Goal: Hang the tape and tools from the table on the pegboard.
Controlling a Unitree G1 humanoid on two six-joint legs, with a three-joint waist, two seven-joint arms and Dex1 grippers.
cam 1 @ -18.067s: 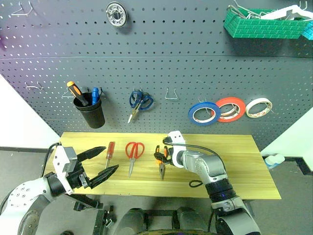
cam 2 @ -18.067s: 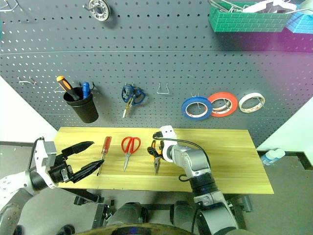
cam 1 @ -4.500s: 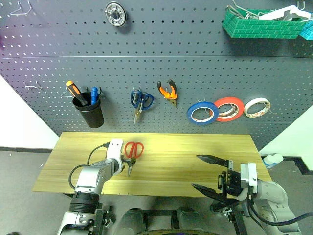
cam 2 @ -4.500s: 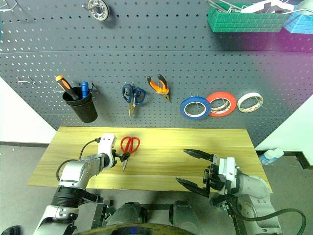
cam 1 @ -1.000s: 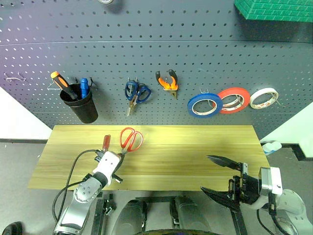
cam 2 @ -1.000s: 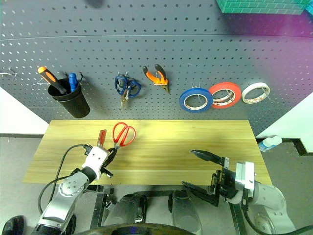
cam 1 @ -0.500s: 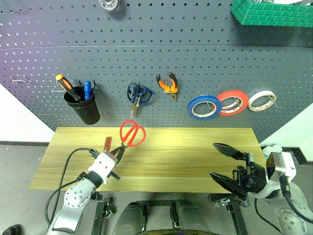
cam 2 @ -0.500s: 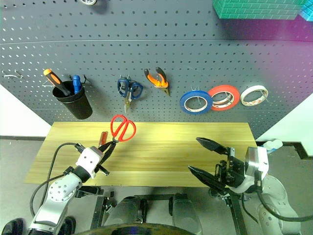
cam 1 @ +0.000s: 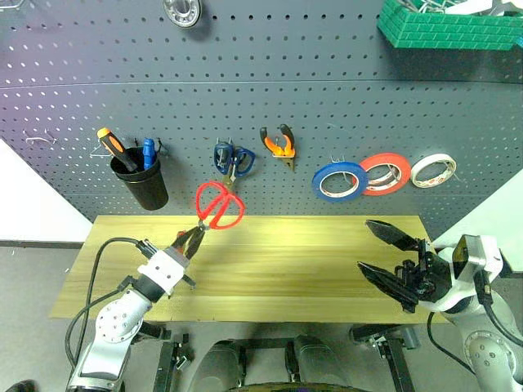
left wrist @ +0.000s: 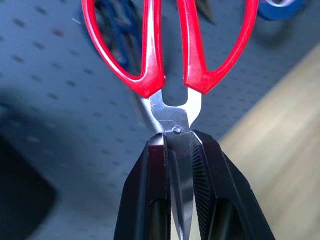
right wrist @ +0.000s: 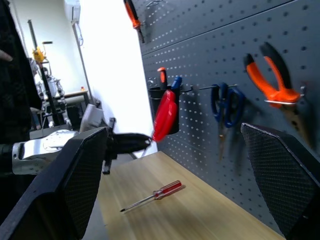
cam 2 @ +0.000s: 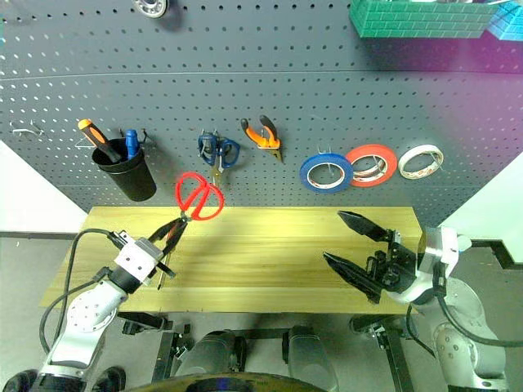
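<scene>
Pegboard [cam 1: 327, 106] already carries blue tape [cam 1: 339, 180] and pliers [cam 1: 279, 144]. Left gripper [cam 1: 193, 238] is clenched on the red scissors [cam 1: 218, 205] by the blades, handles raised toward the board. Screwdriver [right wrist: 156, 194] lies on the desk [cam 1: 310, 261]. Right gripper [cam 1: 391, 260] released, idle. Two tools left, by my estimate.

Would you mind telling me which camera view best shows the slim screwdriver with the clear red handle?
The right wrist view: the slim screwdriver with the clear red handle lies in full length on the light wooden table. In the right eye view only a sliver shows behind the left gripper. The left wrist view gives the red-handled scissors instead.
</scene>
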